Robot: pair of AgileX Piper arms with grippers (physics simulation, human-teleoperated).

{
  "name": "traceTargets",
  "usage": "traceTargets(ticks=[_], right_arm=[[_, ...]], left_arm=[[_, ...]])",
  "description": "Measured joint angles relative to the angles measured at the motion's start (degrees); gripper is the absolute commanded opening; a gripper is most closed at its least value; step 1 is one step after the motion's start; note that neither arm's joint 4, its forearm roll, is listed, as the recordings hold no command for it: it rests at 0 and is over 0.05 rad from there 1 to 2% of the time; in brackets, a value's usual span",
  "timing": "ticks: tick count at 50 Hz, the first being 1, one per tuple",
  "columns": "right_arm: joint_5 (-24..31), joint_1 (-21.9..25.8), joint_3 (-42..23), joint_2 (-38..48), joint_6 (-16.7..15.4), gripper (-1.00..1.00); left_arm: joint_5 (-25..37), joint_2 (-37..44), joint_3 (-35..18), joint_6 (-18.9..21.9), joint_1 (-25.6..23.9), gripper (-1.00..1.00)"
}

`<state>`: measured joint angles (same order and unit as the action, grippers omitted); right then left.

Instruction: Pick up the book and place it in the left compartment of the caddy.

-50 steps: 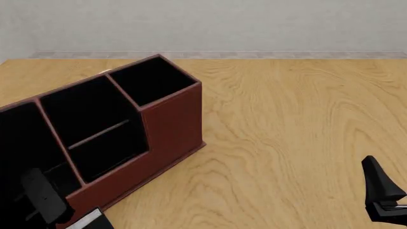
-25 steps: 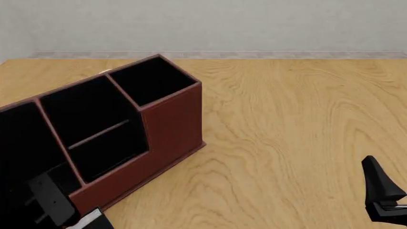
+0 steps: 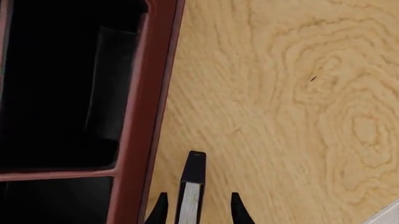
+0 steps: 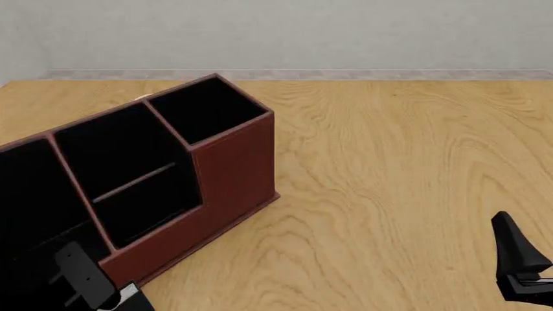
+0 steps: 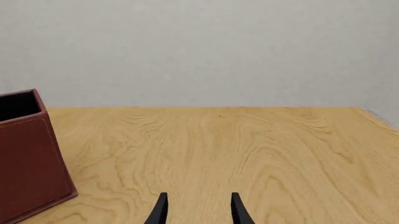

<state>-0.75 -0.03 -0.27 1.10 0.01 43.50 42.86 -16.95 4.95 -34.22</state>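
left hand (image 3: pixel 194 207), open above the book (image 3: pixel 192 186), has drifted off the caddy (image 4: pixel 229 175) toward its near wall; release here risks dropping it onto the desk (image 4: pixel 389 181), outside the left compartment (image 4: pixel 35 214).

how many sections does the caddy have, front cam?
3. Small one at the far end, the one with a shelf bar in the middle, and the wide left one nearest the camera, cut off by the frame edge.
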Motion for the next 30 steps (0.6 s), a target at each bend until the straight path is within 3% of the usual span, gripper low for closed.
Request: traceTargets(ticks=[11, 12, 30], right_arm=[[0.0, 0.0, 0.0, 0.0, 0.0, 1.0], [0.0, 0.0, 0.0, 0.0, 0.0, 1.0], [0.0, 0.0, 0.0, 0.0, 0.0, 1.0]], left_arm=[[-3.3, 2.6, 1.3, -1.3, -0.7, 1.0], [-3.5, 2.8, 1.4, -1.3, -0.7, -1.0], [-2.6, 2.3, 1.1, -0.9, 0.2, -1.0]])
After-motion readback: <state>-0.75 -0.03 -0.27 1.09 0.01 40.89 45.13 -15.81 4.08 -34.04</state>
